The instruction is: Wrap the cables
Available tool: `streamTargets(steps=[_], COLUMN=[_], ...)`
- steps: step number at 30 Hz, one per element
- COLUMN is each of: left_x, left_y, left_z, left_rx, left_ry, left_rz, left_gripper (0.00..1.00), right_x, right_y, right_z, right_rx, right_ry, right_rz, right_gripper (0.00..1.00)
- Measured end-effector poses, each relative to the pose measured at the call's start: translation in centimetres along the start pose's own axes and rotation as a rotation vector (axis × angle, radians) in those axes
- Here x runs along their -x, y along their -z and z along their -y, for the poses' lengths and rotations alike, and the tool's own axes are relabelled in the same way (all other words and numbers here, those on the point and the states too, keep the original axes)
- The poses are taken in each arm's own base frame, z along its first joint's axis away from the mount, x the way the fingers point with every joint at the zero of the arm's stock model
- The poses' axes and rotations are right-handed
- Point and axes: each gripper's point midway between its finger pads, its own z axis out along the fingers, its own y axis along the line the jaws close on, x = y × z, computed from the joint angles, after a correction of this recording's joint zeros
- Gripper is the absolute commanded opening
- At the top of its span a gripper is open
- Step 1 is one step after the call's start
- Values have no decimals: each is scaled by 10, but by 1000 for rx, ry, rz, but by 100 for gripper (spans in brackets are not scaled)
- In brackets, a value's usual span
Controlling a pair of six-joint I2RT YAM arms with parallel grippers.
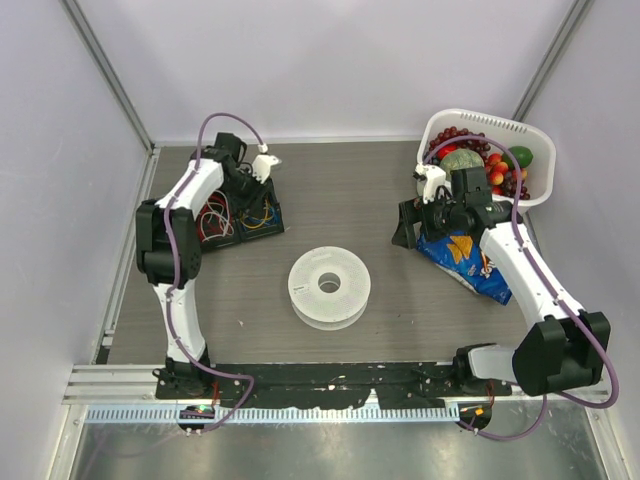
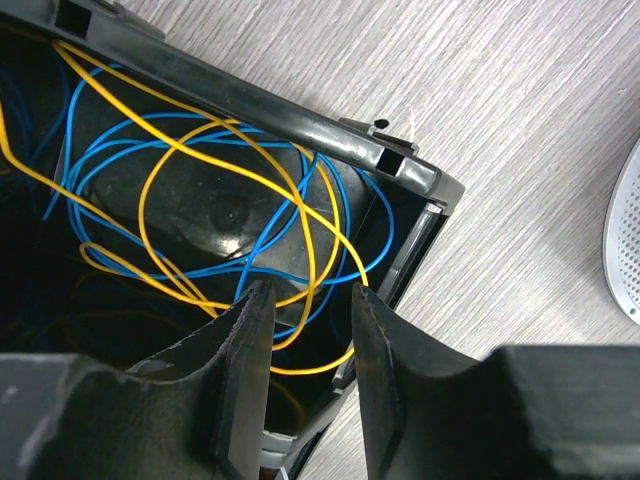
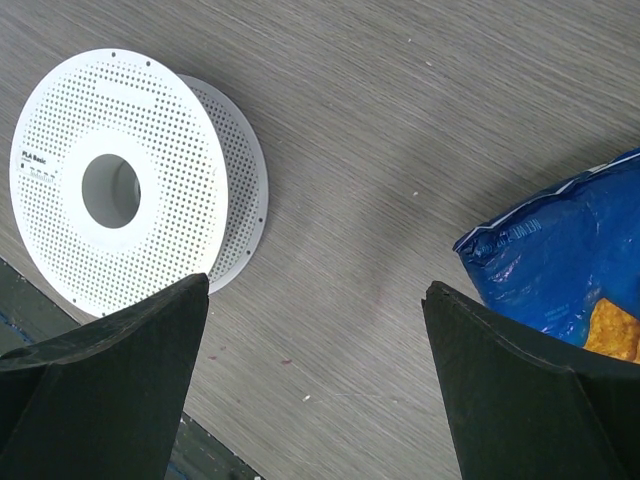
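Note:
The yellow cable (image 2: pixel 190 150) lies in loose loops in the right compartment of a black tray (image 2: pixel 300 115), tangled with a blue wire (image 2: pixel 120 135). It also shows in the top view (image 1: pixel 258 222). My left gripper (image 2: pixel 310 295) is closing over that compartment near the tray's corner, and one yellow strand runs between its jaws without being clamped. In the top view the left gripper (image 1: pixel 262 190) hangs over the tray (image 1: pixel 278 228). The white spool (image 1: pixel 330 287) lies flat at the table's middle. My right gripper (image 3: pixel 315 290) is wide open and empty above bare table, right of the spool (image 3: pixel 120 190).
Red and white wires (image 1: pixel 215 222) fill the tray's left compartment. A blue snack bag (image 1: pixel 468 262) lies under the right arm and shows in the right wrist view (image 3: pixel 560 260). A white basket (image 1: pixel 480 122) of fruit stands at the back right.

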Motion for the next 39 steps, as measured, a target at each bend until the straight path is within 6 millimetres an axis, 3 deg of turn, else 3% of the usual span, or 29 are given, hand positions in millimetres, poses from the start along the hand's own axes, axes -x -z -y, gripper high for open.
streamTargets(steps=[4, 6, 13, 18, 23, 27, 31, 39], left_x=[1, 4, 23, 53, 106, 136, 159, 180], left_y=[-1, 1, 30, 94, 184, 241, 279, 308], left_z=[2, 2, 5, 7, 4, 7, 5, -2], left_rx=[-6, -6, 22, 104, 263, 383, 470, 546], left_ry=[-2, 1, 4, 1, -30, -31, -32, -9], left_rz=[-4, 1, 45, 151, 354, 502, 611, 720], left_gripper=[16, 0, 0, 0, 0, 0, 0, 0], right_x=[-1, -1, 0, 6, 24, 33, 39, 41], right_y=[-2, -3, -3, 1, 9, 11, 11, 13], right_z=[1, 1, 2, 4, 6, 10, 12, 13], right_rx=[1, 0, -3, -17, -39, -55, -63, -63], right_ry=[-3, -4, -1, 13, 59, 90, 111, 125], right_rz=[-6, -7, -5, 4, 43, 52, 54, 53], right_gripper=[93, 93, 93, 93, 93, 93, 93, 93])
